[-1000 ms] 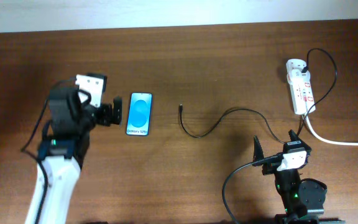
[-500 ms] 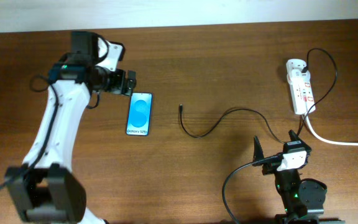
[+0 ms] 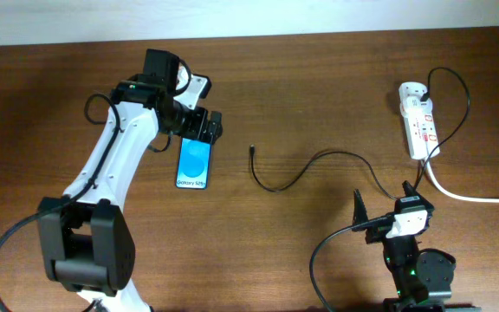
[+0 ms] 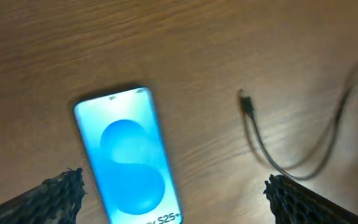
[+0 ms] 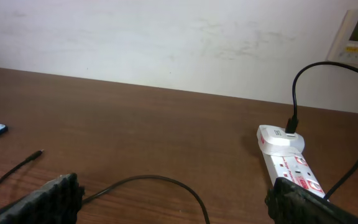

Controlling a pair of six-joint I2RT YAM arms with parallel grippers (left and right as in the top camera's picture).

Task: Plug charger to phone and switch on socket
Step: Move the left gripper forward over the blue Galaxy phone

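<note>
Nearest the front edge, well off to the phone's (image 3: 195, 159) right, the right gripper (image 3: 383, 199) sits with its fingers spread wide and nothing between them. Its wrist camera looks out across the table (image 3: 319, 69), so I judge it is parked clear until the cable is wanted. From there towards the phone there is bare wood, crossed only by the charger (image 3: 319, 159). The thin black cable lies in a loose bend and ends in its connector tip (image 3: 252, 149), free on the wood to the phone's right and apart from it.

The phone lies flat, screen up and lit blue, with its "Galaxy S25" lettering at the near short edge. The port is probably on that edge, which has open room in front of it. Over the phone's far end hangs the left gripper (image 3: 204, 126), fingers wide apart and holding nothing. In the left wrist view the phone lies below and between them, which suggests it is lining up to steady the handset.

Far to the phone's right, towards the back edge, lies the white power strip (image 3: 420, 126). The charger is plugged into the adapter (image 3: 412, 90) at its far end, and its thick white cord (image 3: 470, 198) runs off the right side. I cannot tell whether its red switches are on.
</note>
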